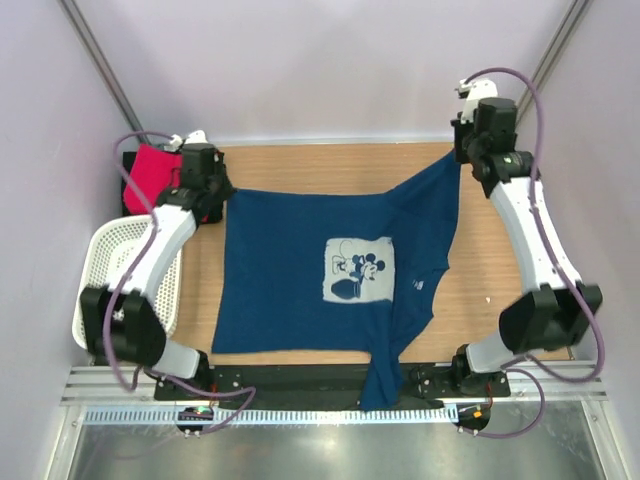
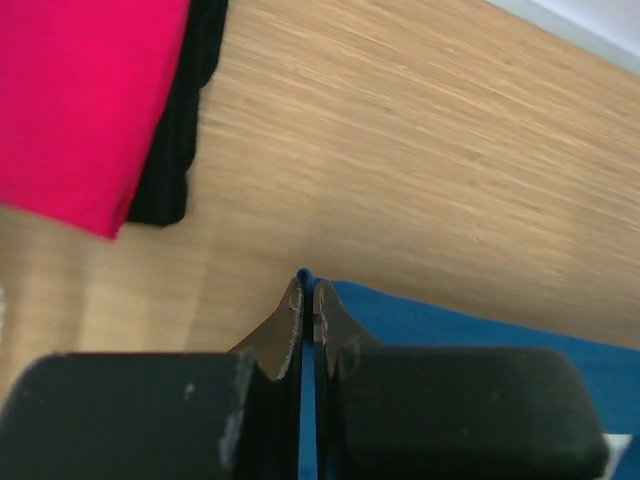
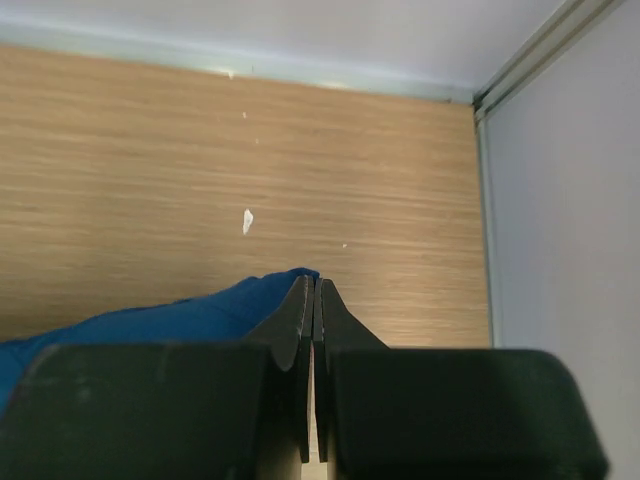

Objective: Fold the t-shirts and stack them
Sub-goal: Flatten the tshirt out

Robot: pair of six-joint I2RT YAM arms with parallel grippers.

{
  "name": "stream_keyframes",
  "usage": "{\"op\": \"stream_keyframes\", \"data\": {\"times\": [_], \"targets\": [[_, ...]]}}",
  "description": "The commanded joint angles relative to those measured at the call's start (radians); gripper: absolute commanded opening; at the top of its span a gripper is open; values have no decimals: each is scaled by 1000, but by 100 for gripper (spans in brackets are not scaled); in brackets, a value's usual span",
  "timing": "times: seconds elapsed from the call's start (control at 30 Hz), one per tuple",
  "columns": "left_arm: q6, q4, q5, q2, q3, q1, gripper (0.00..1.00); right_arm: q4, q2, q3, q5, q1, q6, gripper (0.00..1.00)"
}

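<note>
The left gripper point(image 2: 308, 290) and right gripper point(image 3: 313, 285) are each clamped shut on a far corner of the navy tee point(image 1: 300, 270). This holds it stretched print-up across the surface point(image 1: 320, 165), probably to flatten it for folding, though one part hangs over the near edge. The pink tee point(image 1: 150, 175) lies on the black tee point(image 2: 175, 150) at the far left, likely the stack it will join.
</note>
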Motion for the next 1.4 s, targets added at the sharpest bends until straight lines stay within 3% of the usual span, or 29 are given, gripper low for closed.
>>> {"op": "stream_keyframes", "data": {"times": [0.0,0.3,0.5,0.67,0.97,1.1,1.37], "targets": [[-27,238,4,177,11,6,0,223,113,-18,42,0,-39,1],[73,235,-23,633,396,7,0,306,558,293,24,0,-46,1],[91,174,63,629,551,12,0,234,592,525,56,3,2,1],[89,148,145,431,544,13,0,158,386,591,42,3,-15,1],[135,140,108,-86,269,15,0,167,-87,407,20,5,-124,1],[157,83,44,-273,281,13,0,130,-175,468,39,5,-179,1],[217,-117,-79,-399,464,15,0,38,-256,597,14,3,-200,1]]}}
